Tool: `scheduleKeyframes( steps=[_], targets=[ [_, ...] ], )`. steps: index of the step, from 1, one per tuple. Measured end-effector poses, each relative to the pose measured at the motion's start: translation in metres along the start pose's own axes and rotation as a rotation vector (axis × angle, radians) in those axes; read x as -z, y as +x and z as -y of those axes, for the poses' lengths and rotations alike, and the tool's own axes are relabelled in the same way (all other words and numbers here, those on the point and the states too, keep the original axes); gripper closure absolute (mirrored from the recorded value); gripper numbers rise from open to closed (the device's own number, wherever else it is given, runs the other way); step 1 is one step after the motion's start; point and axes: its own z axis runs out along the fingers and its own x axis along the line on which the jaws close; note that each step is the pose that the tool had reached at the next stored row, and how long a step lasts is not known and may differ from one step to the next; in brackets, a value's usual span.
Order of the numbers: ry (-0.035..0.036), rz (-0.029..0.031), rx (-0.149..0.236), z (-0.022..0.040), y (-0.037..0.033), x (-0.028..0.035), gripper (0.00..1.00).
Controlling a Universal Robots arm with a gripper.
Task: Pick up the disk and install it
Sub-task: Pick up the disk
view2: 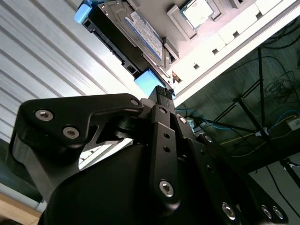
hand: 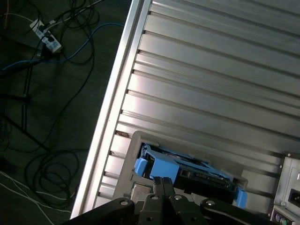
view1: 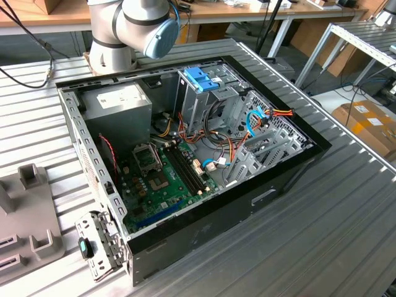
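Pincer point(hand: 163, 183): black fingers pressed together, nothing pinched between them. The tips aim at the disk point(hand: 206, 177), which lies just beyond them. Contact with it cannot be told.

Second wrist view: the pincer point(view2: 161, 92) shows its tips in front of one light-blue side rail point(view2: 148, 80) of the disk point(view2: 117, 33). The disk has a dark casing and its blue-and-white label shows. A second blue rail point(view2: 83, 12) sits at the end away from the pincer. The disk rests on a pale grey holder point(view2: 197, 44), outside the computer case point(hand: 290, 187), whose rear corner stands beside the disk, farther from the tips.

Past the disk, a square processor chip point(view2: 197, 11) sits in a recess of the holder. Under everything is a ribbed aluminium table point(hand: 211, 75). Off its edge, well away from the pincer, are dark floor, loose cables point(hand: 51, 168) and a power strip point(hand: 47, 41).

Exterior view: the case point(view1: 204, 235) lies open on the table. Its motherboard point(view1: 162, 176) is exposed, with a grey power supply point(view1: 117, 104) and a drive cage topped by a blue latch point(view1: 201, 79). The arm's base point(view1: 114, 37) stands behind it.
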Motion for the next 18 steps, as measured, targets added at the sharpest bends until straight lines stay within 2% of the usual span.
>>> scheduleKeyframes(
  steps=[5,11,18],
  targets=[
    [-0.0001,-0.0001,0.006,0.0000,0.0000,0.0000,0.89],
    [-0.0018,-0.0015,0.069,0.0000,0.0000,0.0000,0.89],
    [-0.0030,-0.0025,0.116,0.0000,0.0000,0.0000,0.89]
  ],
)
